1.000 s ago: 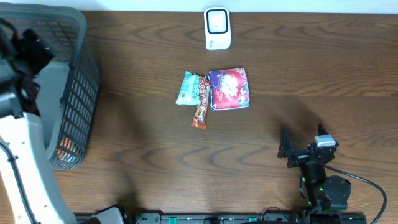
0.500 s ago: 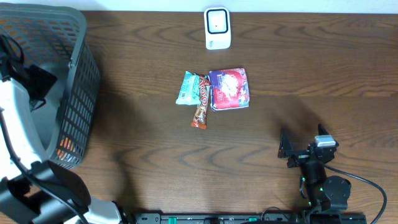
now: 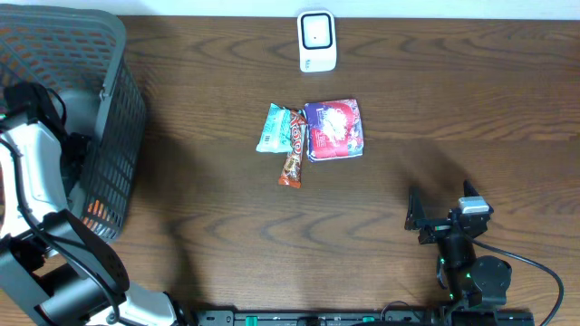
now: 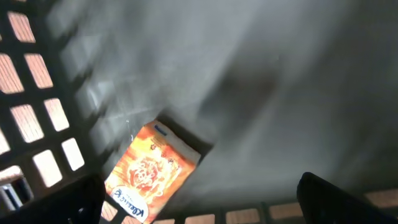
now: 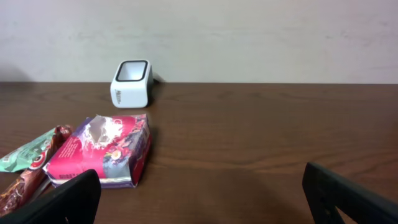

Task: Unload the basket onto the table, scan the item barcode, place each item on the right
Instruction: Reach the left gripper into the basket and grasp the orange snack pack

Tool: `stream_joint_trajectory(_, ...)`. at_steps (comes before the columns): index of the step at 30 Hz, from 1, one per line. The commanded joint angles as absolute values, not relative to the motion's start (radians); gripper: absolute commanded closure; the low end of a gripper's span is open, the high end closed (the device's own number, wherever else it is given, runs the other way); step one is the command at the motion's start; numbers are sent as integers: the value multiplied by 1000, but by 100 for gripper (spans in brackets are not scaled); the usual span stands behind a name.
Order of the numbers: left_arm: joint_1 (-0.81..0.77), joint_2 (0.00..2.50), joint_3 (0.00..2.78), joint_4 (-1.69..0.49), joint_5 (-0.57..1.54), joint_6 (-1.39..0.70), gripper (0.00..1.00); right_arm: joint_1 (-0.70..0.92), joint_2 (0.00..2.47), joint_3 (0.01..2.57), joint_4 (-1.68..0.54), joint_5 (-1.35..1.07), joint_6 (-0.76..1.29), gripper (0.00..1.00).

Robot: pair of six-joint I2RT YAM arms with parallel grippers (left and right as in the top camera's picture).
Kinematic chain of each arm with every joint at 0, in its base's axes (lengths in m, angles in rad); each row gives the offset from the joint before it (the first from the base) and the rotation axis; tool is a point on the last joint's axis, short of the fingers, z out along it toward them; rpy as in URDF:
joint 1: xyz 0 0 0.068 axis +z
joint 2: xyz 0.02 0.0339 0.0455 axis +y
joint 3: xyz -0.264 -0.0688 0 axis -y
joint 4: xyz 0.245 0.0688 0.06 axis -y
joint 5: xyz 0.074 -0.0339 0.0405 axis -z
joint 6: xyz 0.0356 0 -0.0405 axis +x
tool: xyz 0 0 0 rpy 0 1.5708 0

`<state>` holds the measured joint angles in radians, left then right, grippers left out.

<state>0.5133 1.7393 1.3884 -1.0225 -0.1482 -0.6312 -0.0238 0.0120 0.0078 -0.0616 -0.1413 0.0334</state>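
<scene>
Though apart, packet before left gripper

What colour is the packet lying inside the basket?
Orange, with a yellow swirl print; the packet shows best in the left wrist view.

No wording could be read with any certainty. The orange packet lying in the basket carried a line of dark blue lettering near its lower end, too blurred to make out. The white scanner bore a small grey mark on its front, too small to read. The purple packet, the brown bar and the green packet showed printed designs whose letters stayed illegible.
</scene>
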Motion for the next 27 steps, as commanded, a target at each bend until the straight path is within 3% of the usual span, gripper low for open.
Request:
stream_joint_trajectory(1, 514, 1745, 1328, -996, -174, -677, 2, -38, 7, 6, -64, -141, 40, 1)
stream_joint_trajectory(25, 514, 1745, 1036, -789, -169, -750, 1, -38, 7, 6, -64, -141, 40, 1)
stream_joint_trajectory(26, 514, 1745, 1036, -788, -169, -750, 2, -38, 7, 6, -64, -141, 40, 1)
stream_joint_trajectory(27, 514, 1745, 1036, -786, -169, -750, 9, -38, 7, 6, -64, -141, 40, 1)
